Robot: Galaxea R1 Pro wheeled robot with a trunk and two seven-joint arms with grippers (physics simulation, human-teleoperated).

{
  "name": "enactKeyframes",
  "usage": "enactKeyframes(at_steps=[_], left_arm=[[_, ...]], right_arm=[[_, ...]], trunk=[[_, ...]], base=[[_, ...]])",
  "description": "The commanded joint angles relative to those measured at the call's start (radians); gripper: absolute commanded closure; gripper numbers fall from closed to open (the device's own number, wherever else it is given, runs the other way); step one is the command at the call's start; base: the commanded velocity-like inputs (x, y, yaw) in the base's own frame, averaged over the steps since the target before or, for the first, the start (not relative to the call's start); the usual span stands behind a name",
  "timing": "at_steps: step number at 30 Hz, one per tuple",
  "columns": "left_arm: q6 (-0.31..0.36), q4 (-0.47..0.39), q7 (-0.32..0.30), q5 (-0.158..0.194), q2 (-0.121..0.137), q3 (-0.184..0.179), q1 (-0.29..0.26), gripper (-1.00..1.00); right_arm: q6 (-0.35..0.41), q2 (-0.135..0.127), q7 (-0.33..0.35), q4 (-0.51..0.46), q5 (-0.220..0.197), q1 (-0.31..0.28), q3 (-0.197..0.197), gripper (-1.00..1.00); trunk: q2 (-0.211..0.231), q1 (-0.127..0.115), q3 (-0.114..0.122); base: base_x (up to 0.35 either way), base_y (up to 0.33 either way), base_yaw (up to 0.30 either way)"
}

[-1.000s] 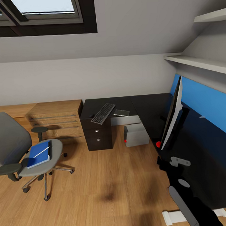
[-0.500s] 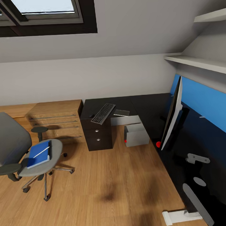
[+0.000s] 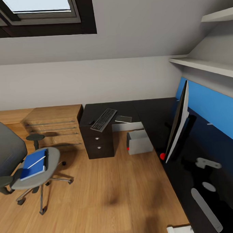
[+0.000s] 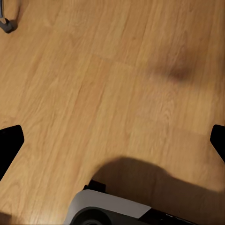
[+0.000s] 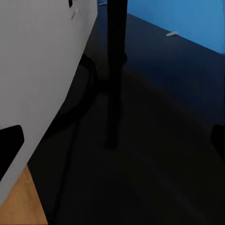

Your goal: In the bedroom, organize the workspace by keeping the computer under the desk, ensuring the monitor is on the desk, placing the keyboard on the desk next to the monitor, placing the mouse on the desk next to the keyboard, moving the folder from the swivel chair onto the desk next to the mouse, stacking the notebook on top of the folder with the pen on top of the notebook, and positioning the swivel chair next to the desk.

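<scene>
The black desk runs along the back wall and down the right side. The keyboard and the dark grey notebook lie on its back part. The monitor stands edge-on on the right part, and the computer sits on the floor under the desk. The blue folder, with the white pen on it, lies on the swivel chair at the left. I cannot make out the mouse. My right arm reaches over the desktop. The right gripper is open behind the monitor, near its stand. My left gripper hangs open over bare floor.
A light wooden drawer chest stands between the chair and the desk's drawer unit. Wall shelves hang above the blue back panel, and a small white piece sits near it. Wooden floor lies open in the middle.
My right arm has moved right, from the desk's front edge to over the desktop behind the monitor. The camera has shifted a little, so the chair sits further left in the picture.
</scene>
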Motion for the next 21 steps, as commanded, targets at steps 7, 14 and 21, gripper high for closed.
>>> enactKeyframes(at_steps=[7, 14, 21], left_arm=[[-0.002, 0.0, -0.009, 0.01, 0.0, 0.003, -0.001, -1.0], [-0.002, 0.0, -0.009, 0.01, 0.0, 0.003, -0.001, -1.0], [-0.002, 0.0, -0.009, 0.01, 0.0, 0.003, -0.001, -1.0]], right_arm=[[0.002, 0.002, -0.006, -0.001, -0.005, -0.001, -0.012, -1.0], [0.0, 0.002, -0.008, -0.001, -0.005, -0.001, -0.015, -1.0], [0.0, 0.003, -0.008, -0.001, -0.005, -0.001, -0.015, -1.0]], trunk=[[-0.002, 0.001, -0.002], [-0.002, 0.001, -0.002], [-0.002, 0.001, -0.002]], base=[[0.053, -0.026, 0.0], [0.12, -0.126, 0.0], [0.054, -0.033, 0.0]])
